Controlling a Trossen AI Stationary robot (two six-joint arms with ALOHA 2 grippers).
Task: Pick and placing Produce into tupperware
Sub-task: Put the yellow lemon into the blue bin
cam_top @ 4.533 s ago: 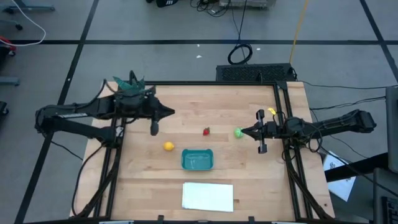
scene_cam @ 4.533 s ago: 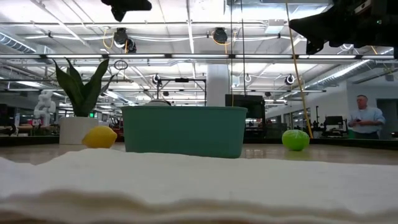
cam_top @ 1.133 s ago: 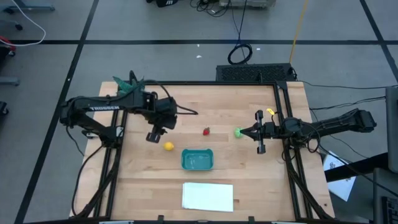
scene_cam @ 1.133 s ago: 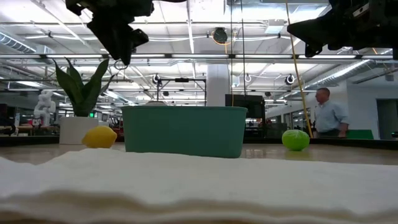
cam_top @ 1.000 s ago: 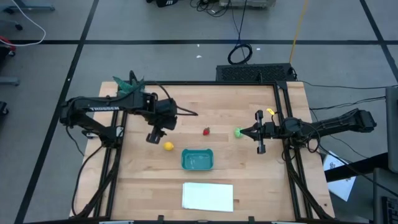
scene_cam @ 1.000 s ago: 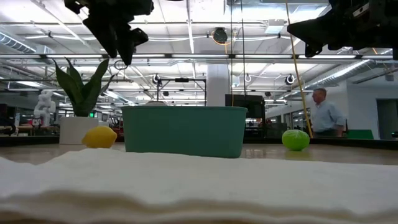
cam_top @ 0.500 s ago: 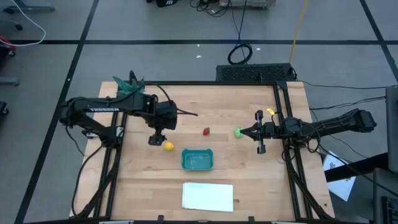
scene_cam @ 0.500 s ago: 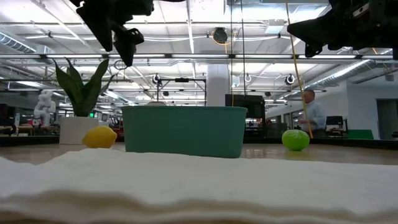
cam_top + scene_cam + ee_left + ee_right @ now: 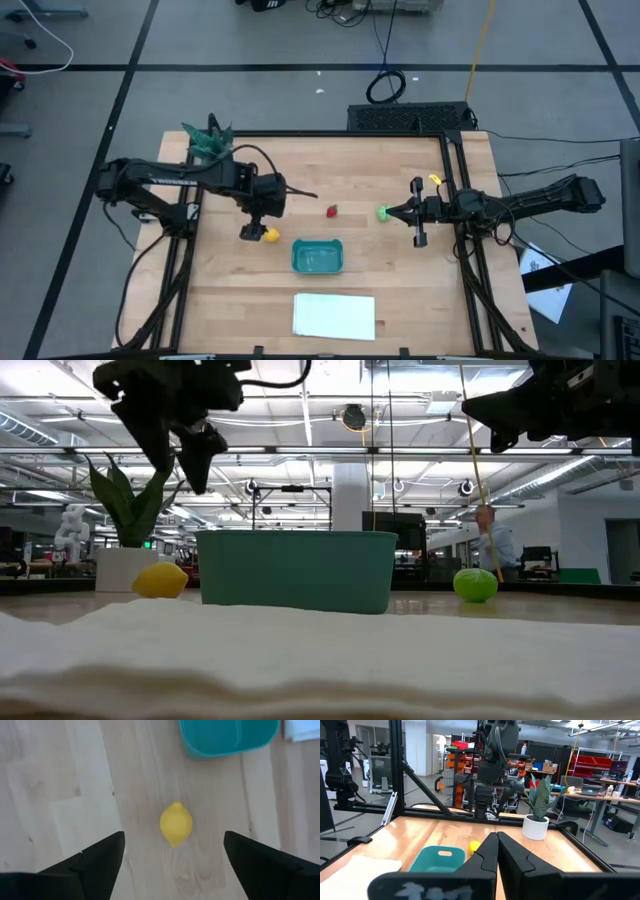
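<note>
The yellow lemon (image 9: 176,824) lies on the wooden table, left of the teal tupperware (image 9: 317,256). My left gripper (image 9: 173,842) hangs open above the lemon, pointing down, a finger to either side of it and touching nothing; in the low view the left gripper (image 9: 180,455) is well above the lemon (image 9: 160,580). The red strawberry (image 9: 331,210) and the green fruit (image 9: 382,212) lie farther back. My right gripper (image 9: 392,212) is shut, held above the table just right of the green fruit.
A flat white sheet (image 9: 334,315) lies near the front edge, before the tupperware. A potted plant (image 9: 207,140) stands at the far left corner. Black frame rails run along the table's sides. A person (image 9: 490,545) is in the room behind.
My left gripper has moved toward the table's near edge and down, ending over the lemon, and its fingers have opened wider. The fruits and the tupperware have stayed put. The person in the background has walked left.
</note>
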